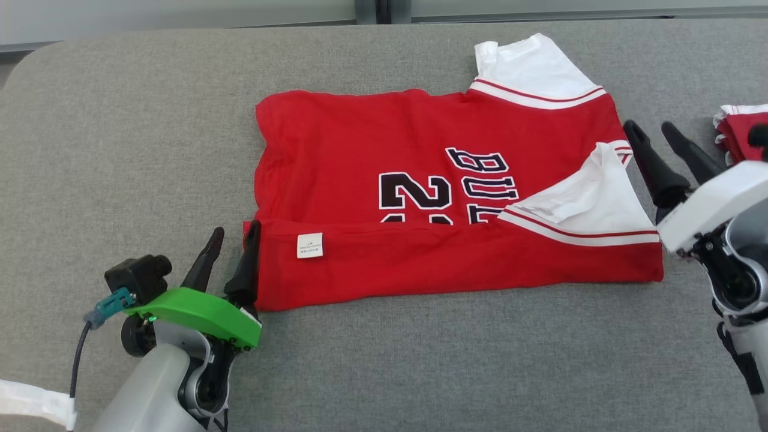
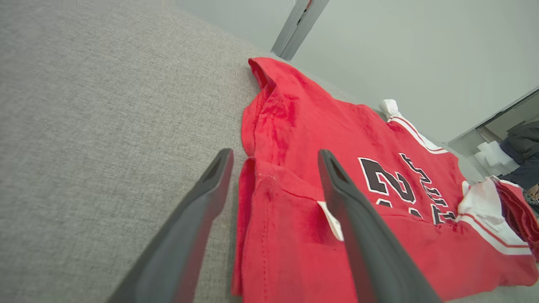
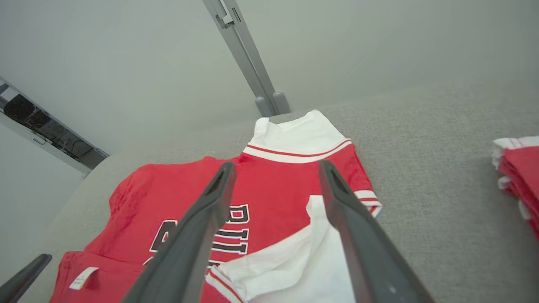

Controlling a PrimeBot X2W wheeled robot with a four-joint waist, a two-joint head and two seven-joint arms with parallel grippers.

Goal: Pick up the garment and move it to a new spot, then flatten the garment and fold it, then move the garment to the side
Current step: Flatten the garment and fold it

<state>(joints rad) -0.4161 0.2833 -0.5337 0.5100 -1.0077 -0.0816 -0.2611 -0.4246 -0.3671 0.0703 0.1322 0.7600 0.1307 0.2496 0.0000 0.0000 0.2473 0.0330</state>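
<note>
Garment (image 1: 336,156) folded; lettering (image 1: 480,180) half hidden under flap (image 1: 420,264).

Garment (image 1: 432,198) lies spread at the centre of the surface (image 1: 120,150), its near strip folded up onto the body. Left end effector (image 1: 235,231) stands at the garment's near-left corner, right end effector (image 1: 650,129) just beside its right edge. A stack of garments (image 1: 744,135) lies farther right.
</note>
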